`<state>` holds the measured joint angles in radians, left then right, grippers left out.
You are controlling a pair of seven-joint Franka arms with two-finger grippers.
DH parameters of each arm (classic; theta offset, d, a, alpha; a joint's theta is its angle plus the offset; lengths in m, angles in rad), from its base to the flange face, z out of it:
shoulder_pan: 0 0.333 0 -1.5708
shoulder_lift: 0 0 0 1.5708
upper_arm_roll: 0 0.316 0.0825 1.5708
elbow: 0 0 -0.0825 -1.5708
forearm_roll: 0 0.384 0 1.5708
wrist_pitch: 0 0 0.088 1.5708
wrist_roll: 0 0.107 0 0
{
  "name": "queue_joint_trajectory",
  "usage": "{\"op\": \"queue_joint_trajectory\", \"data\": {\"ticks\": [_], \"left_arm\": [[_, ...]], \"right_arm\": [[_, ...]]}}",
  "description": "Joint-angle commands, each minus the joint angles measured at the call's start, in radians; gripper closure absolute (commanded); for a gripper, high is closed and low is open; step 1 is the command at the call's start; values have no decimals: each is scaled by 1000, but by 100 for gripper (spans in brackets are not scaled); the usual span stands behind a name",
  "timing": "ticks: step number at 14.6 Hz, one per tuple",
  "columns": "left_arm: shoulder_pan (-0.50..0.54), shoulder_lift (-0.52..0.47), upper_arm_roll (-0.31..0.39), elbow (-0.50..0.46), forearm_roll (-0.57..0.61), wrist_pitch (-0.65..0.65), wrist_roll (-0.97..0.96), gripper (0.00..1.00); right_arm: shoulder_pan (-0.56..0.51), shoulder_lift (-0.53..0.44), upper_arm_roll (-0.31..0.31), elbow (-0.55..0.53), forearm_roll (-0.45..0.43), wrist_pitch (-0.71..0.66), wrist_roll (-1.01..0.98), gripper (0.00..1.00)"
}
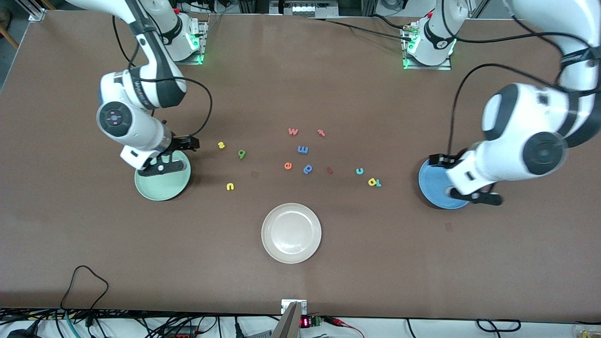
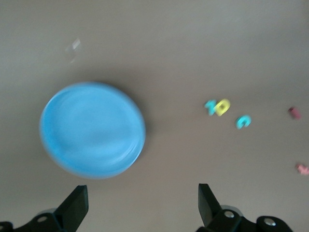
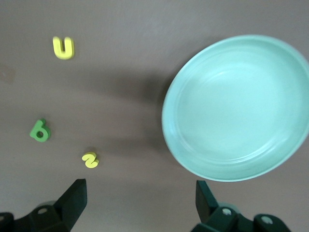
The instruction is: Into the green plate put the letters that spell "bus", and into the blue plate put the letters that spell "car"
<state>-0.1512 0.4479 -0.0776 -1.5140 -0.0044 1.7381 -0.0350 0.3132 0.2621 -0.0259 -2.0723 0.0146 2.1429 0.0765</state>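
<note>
Brown table, plates empty: your wide-open right gripper [image 1: 164, 165] over the green plate [image 1: 164, 190] should reach beside it for the yellow "s" [image 1: 221, 145], while your left gripper [image 1: 472, 195] gapes over the blue plate [image 1: 432, 188].

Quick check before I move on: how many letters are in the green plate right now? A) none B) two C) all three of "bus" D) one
A: the green plate holds nothing, and the yellow s, green b and yellow u all lie on the table beside it.
</note>
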Motion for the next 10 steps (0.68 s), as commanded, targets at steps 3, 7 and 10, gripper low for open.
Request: {"op": "queue_joint_trajectory", "data": {"ticks": [3,7,10], "left_arm": [[-57,123,-1,31,-9,90,3,33],[-71,222,-2,32,1,194,-26,45],[-83,255,-1,32,-5,227,-57,55]], "right_arm": [[64,43,-6,-19,5,75,8,0],[95,86,-6,-9,2,123,-21,4],[112,97,-6,-9,2,127,-52,32]]}}
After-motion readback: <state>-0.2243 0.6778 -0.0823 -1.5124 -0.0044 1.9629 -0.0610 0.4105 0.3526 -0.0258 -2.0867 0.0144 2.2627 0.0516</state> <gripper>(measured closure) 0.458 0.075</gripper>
